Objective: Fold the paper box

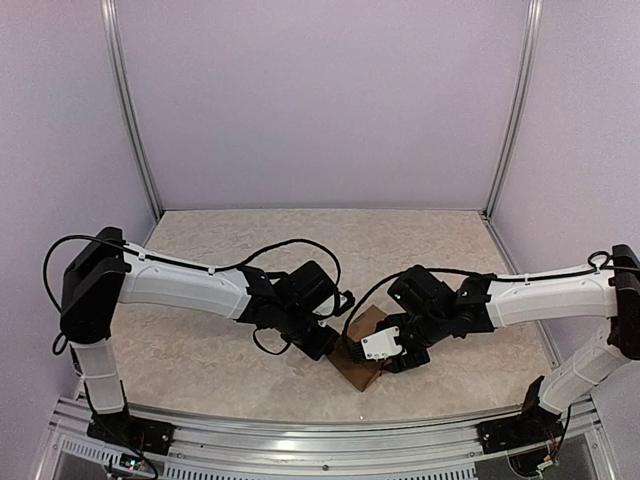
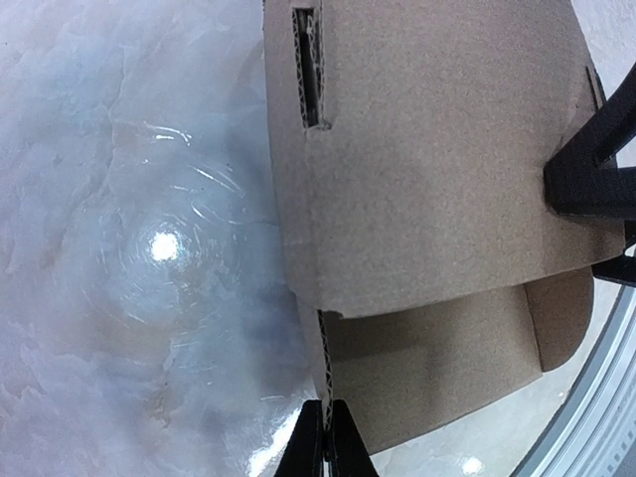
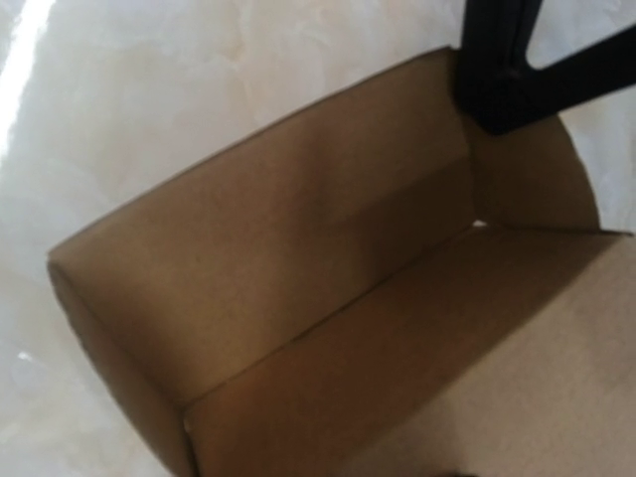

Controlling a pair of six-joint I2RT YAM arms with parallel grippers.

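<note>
My left tool (image 2: pixel 326 439) is pinched shut on a wall edge of the paper box (image 1: pixel 360 368). My right tool (image 1: pixel 390 360) stands spread at its far panel (not gripping, I judge). The box sits half-erected on the near worktop (image 1: pixel 250 240). Next I'd tuck the rounded flap (image 2: pixel 561 318) inward.

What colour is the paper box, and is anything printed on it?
Plain brown cardboard with no print visible; the paper box shows best in the left wrist view.
</note>
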